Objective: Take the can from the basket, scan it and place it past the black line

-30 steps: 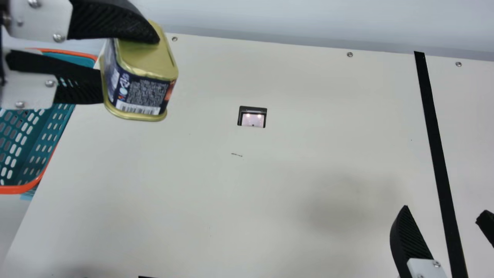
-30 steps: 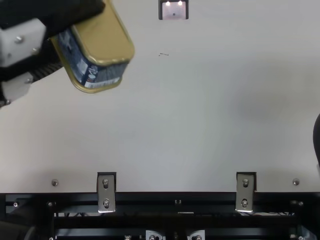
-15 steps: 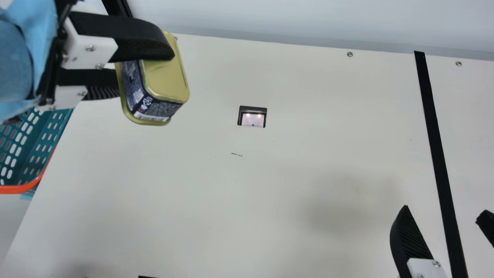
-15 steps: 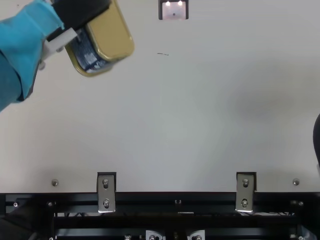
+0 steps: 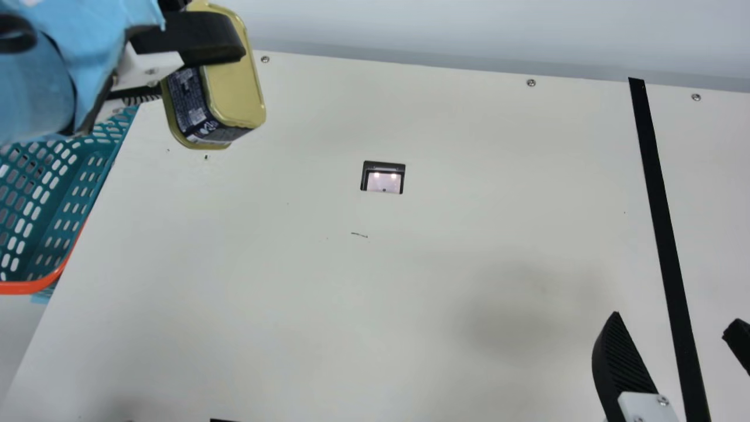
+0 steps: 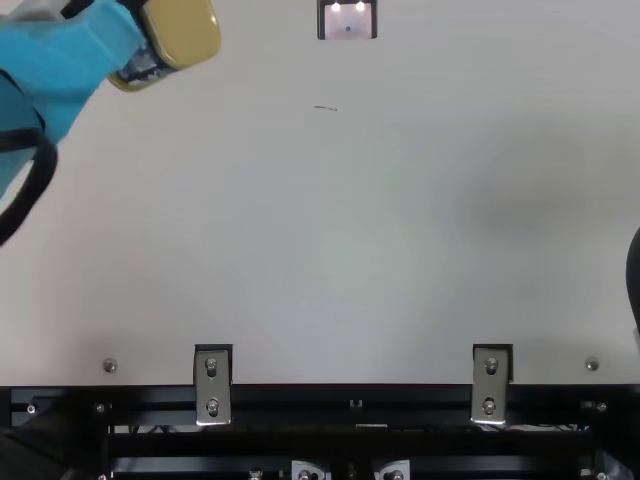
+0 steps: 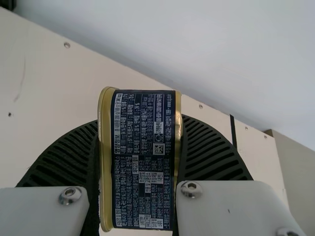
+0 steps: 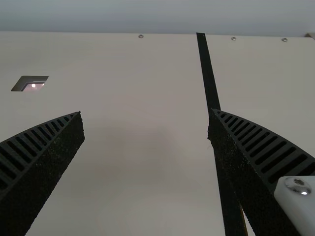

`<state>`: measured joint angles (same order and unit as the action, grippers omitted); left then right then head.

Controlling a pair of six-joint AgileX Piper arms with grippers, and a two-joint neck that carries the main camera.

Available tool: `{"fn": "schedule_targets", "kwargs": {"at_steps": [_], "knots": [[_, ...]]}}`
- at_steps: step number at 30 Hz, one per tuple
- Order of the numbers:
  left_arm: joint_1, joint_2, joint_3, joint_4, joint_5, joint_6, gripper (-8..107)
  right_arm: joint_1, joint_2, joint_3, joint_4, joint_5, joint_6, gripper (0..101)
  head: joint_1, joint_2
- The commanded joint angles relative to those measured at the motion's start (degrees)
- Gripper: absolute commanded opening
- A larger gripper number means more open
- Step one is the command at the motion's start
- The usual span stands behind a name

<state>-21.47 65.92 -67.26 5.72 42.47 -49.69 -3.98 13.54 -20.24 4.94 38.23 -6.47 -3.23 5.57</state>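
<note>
Held in the air at the main view's upper left, my left gripper point(image 5: 196, 67) is shut on the gold-and-navy can point(image 5: 237, 88). In the left wrist view the can point(image 7: 142, 162) is pinched between both ribbed fingers of the left gripper point(image 7: 140, 162), its printed side facing the camera. The teal basket point(image 5: 35, 269) with an orange rim lies below and left of it. The scanner window point(image 5: 384, 179) is lit, to the can's right. Over the black line point(image 5: 662, 223), near its lower end, my right gripper point(image 5: 671, 328) stands open; the right wrist view shows the right gripper point(image 8: 146, 125) with nothing between its fingers.
Small screws point(image 5: 531, 82) dot the far edge of the cream table point(image 5: 410, 305), with a pale wall point(image 5: 469, 35) behind. Black rail and metal brackets point(image 6: 212, 385) run along the near edge in the top view.
My left arm first came rightward with the can, then drew back up and left, away from the near edge; the can has turned somewhat. The right arm has stayed still.
</note>
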Motion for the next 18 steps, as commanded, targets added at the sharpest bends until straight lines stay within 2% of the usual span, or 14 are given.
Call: {"fn": "schedule_targets", "kwargs": {"at_steps": [1,18], "knots": [[-0.3,0.0,0.6,2.1,-0.9,-0.4,10,0.0,0.0,0.0,0.0,0.0,0.0,101,-1.9,-0.3],[-2.4,-0.2,5.7,14.8,-7.9,-5.1,10,0.0,0.0,0.0,-0.1,0.0,0.0,101,-1.9,-0.3]]}}
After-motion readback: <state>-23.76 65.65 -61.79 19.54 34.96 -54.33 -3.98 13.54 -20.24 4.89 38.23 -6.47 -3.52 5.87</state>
